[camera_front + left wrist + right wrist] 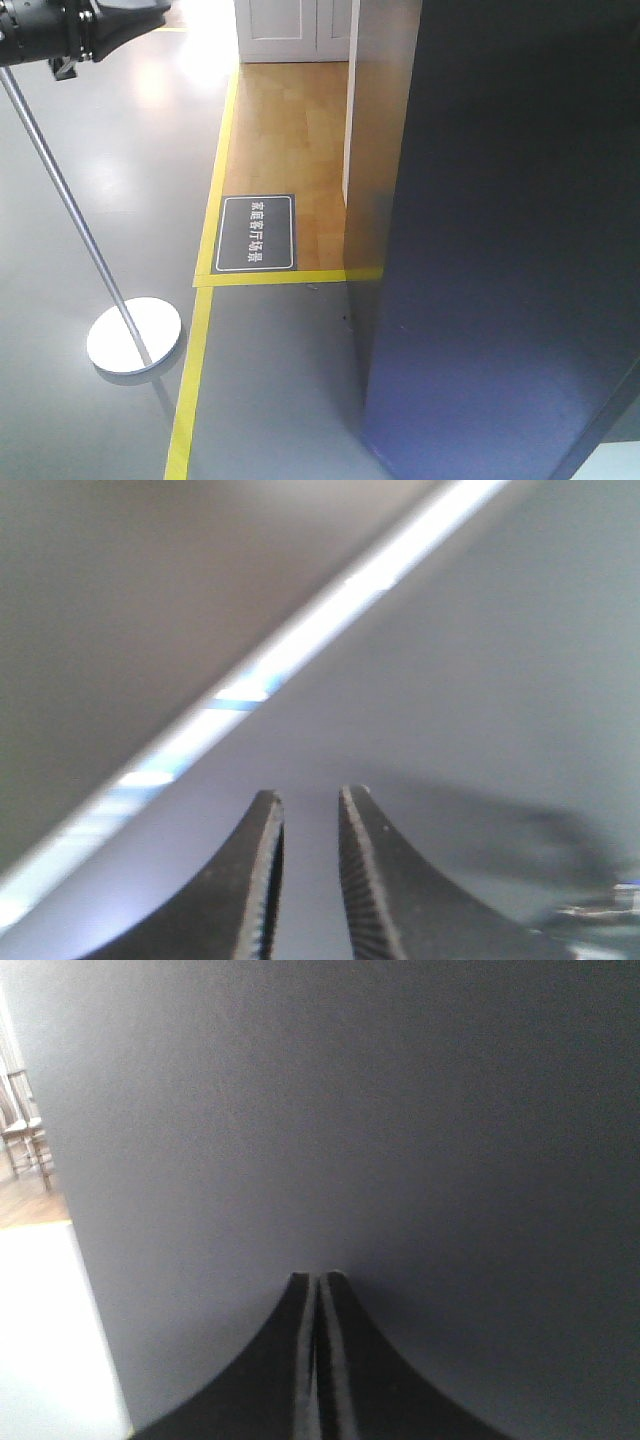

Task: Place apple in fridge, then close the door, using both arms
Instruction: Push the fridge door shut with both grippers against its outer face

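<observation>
The apple is not in view. The dark grey fridge (500, 250) fills the right of the front view. In the left wrist view a bright white slit (300, 650) crossed by blue tape (240, 702) runs diagonally between two grey surfaces. My left gripper (309, 794) hangs just below that slit, open by a narrow gap with nothing in it. The right wrist view is filled by the smooth dark door (380, 1110). My right gripper (318, 1277) is shut and empty, its tips at the door's face. A black arm housing (60, 35) shows top left.
A thin silver pole with a round white base (133, 335) stands on the grey floor at left. Yellow floor tape (205, 300) borders a wooden floor (290, 130) with a dark sign (257, 233). White room doors (290, 30) lie beyond. A chair (22, 1130) stands left of the door's edge.
</observation>
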Available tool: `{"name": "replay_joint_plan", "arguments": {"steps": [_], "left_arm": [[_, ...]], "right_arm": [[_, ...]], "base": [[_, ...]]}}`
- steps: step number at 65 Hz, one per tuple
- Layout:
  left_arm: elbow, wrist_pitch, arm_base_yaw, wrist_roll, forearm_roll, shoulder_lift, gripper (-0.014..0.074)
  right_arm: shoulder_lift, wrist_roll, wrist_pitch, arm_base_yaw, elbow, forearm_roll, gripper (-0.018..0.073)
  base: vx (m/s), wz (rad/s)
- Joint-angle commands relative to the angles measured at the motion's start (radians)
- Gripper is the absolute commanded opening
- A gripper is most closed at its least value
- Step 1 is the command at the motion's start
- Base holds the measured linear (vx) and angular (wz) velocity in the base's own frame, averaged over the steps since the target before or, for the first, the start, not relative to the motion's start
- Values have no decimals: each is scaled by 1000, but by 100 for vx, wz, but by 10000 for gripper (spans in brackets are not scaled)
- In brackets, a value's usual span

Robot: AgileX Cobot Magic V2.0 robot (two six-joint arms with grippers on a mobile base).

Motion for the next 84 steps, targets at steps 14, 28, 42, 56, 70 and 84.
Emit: {"name": "replay_joint_plan", "arguments": {"steps": [14, 28, 42, 56, 70, 84], "left_arm": [[-32, -158, 0, -1, 118, -49, 154], [-32, -280, 0, -7, 173, -49, 154], [-32, -343, 0, -7, 199, -49, 154], [-32, -379, 0, -7, 199, -49, 154], [-32, -424, 0, -6, 204, -49, 154], [-32, -458, 0, -7, 252, -49, 154]], "right_arm": [[137, -11, -121, -2, -114, -5, 4], [262, -11, -114, -3, -220, -5, 4], [382, -34, -87, -3, -341, -5, 4], [469, -36, -82, -3, -457, -5, 4], [518, -36, -57, -3, -529, -5, 6], [522, -35, -37, -28, -537, -1, 7]], "base": [[0, 0], [0, 0], [0, 0], [0, 0], [0, 0], [0, 0]]}}
